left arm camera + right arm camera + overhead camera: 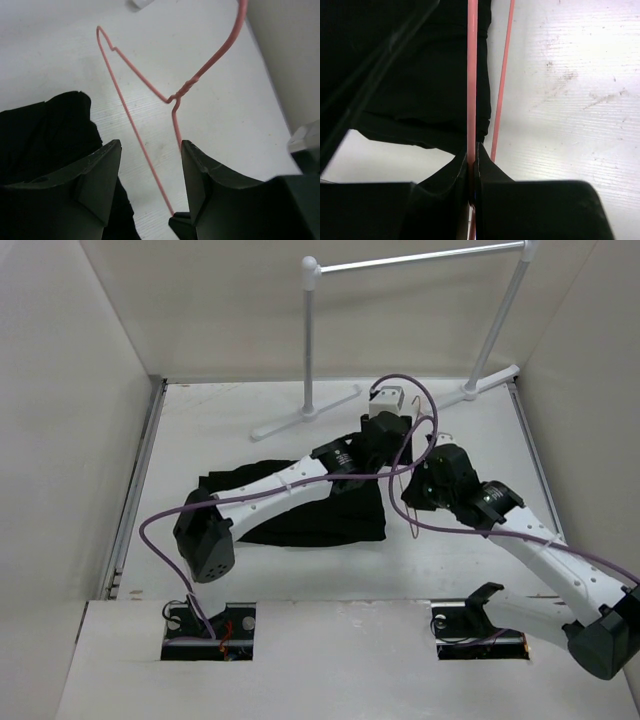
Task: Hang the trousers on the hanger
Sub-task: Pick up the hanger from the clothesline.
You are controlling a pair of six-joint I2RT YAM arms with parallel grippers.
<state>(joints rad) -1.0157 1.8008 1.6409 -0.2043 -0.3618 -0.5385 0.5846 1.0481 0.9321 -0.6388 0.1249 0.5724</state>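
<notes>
The right hand [472, 161] is clamped tight on the hanger [472, 75], its two fingers pinched together on one pink wire, with a second wire running just beside it over the white counter [570, 100]. Across to the left hand [151, 146]: it's about half open, fingers spread, and the hanger's long wire runs straight through the gap, touching neither finger as far as I can tell. The twisted neck [176, 96] sits just beyond the fingertips, with the hook curving up and away. The trousers [300, 515] lie laid out flat on the counter under the left arm, the black cloth just beside the left finger [95, 180]. At the back, the white clothes rack [310, 340] stands well apart from both arms.
</notes>
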